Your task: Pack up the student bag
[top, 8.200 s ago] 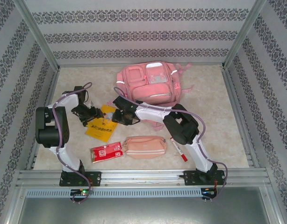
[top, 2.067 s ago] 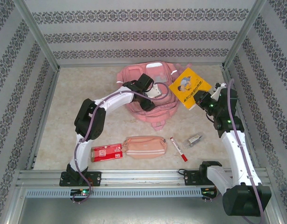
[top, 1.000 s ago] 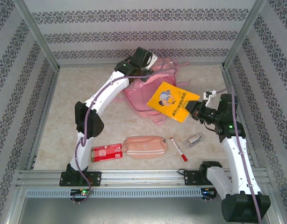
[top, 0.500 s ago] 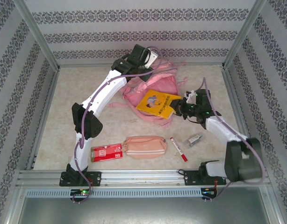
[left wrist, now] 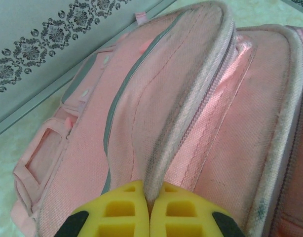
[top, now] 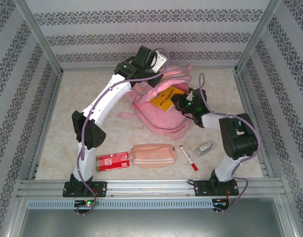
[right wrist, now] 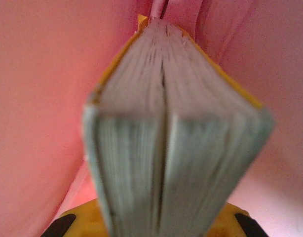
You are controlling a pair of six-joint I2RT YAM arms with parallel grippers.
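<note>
Sinking deeper into student bag, yellow book, right tool gripping it

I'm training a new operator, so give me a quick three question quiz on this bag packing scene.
1. True or false: the left gripper pinches the student bag's zipper edge.
2. The right gripper holds: A a lunchbox, B a yellow book, C a water bottle.
3. What lies between the red packet and the red marker?
Key: 1 true; 2 B; 3 the pink pouch.
</note>
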